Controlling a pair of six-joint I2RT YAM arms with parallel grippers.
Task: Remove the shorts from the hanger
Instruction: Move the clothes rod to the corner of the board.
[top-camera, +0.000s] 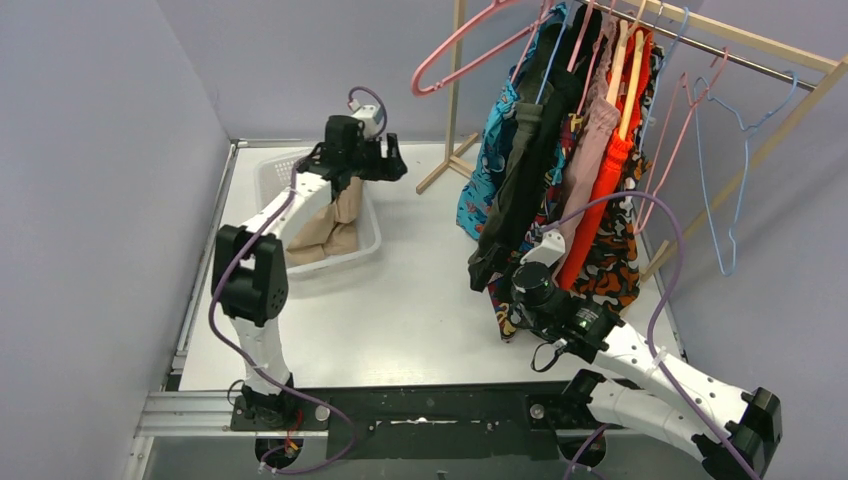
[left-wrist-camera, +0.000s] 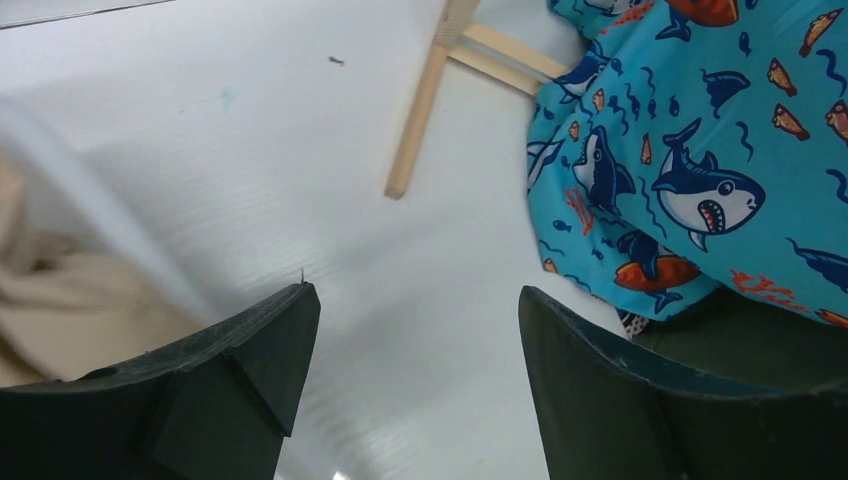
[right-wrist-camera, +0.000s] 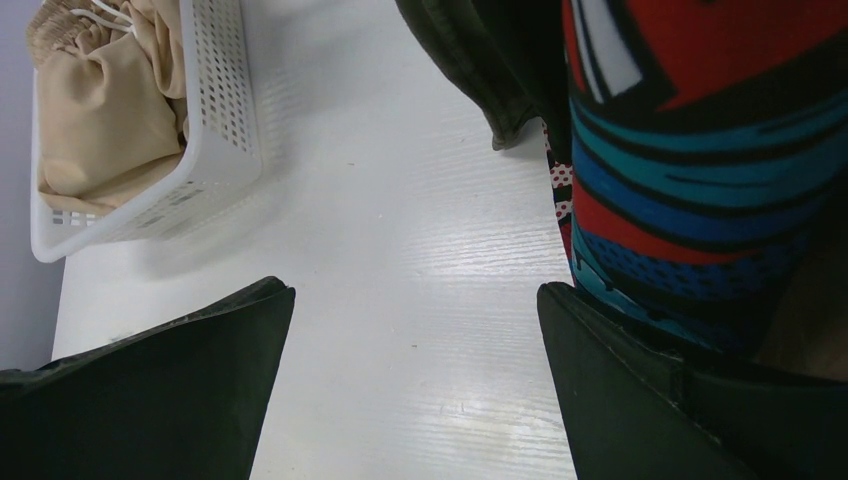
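Several shorts hang on hangers from a wooden rack (top-camera: 760, 45): teal shark-print shorts (top-camera: 490, 165), olive green (top-camera: 515, 170), black (top-camera: 545, 110), dusty pink (top-camera: 597, 130), orange (top-camera: 612, 180) and orange-black patterned (top-camera: 620, 250). Tan shorts (top-camera: 330, 225) lie in the white basket (top-camera: 370, 250). My left gripper (top-camera: 392, 160) is open and empty above the basket's right rim; its view shows the shark-print shorts (left-wrist-camera: 700, 160) to the right. My right gripper (top-camera: 522, 290) is open and empty at the hanging hems, beside the comic-print shorts (right-wrist-camera: 690, 170).
An empty pink hanger (top-camera: 450, 50) sticks out left of the rack. Empty pink and blue hangers (top-camera: 725, 150) hang at the right. The rack's wooden foot (left-wrist-camera: 420, 120) rests on the white table (top-camera: 420, 290). Purple walls close in on both sides.
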